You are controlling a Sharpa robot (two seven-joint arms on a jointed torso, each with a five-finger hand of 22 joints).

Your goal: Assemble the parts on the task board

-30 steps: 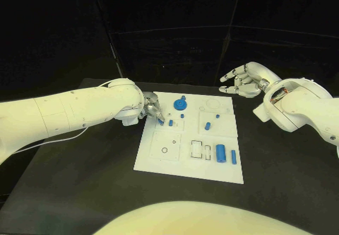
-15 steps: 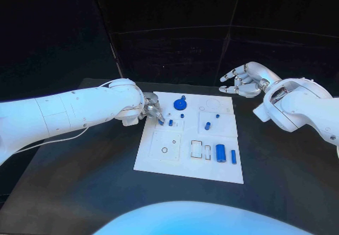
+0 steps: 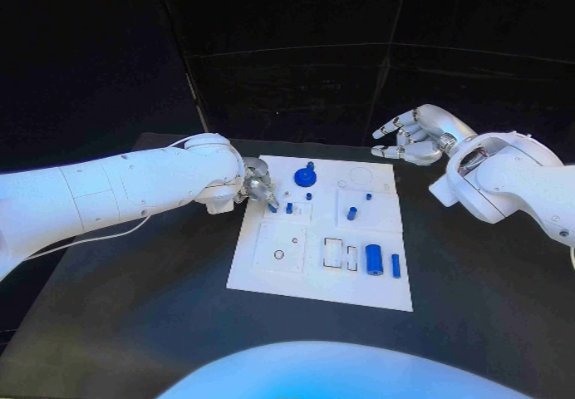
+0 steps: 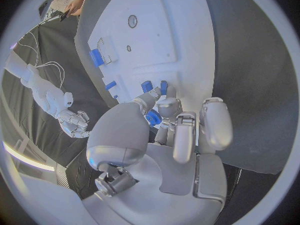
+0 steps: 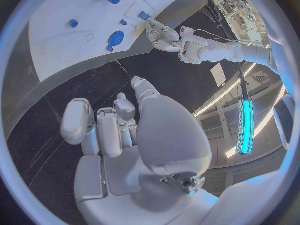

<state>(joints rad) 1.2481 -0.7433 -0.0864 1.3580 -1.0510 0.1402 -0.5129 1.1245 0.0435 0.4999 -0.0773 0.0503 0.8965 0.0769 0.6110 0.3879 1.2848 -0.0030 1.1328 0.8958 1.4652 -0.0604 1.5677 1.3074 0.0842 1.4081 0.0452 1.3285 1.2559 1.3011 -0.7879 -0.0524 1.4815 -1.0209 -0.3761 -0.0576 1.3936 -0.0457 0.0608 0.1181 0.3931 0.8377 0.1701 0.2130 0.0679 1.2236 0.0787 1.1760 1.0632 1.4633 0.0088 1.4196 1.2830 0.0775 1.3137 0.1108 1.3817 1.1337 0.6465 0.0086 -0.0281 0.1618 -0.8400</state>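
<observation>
Parts on the task board (image 3: 266, 258) lie as they did a second ago, and the left hand (image 3: 258, 184) still hovers with fingertips pinched on a small blue peg (image 3: 273, 208) at the board's near-left edge, so insertion seems unfinished. The peg looks roughly upright, long axis vertical, though I cannot tell exactly. Well right of it, beyond the board's far corner, the right hand (image 3: 414, 137) hangs loosely curled, holding nothing.

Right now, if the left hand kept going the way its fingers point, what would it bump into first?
Probably the white task board right below the left hand's fingertips; depth is hard to judge.
</observation>
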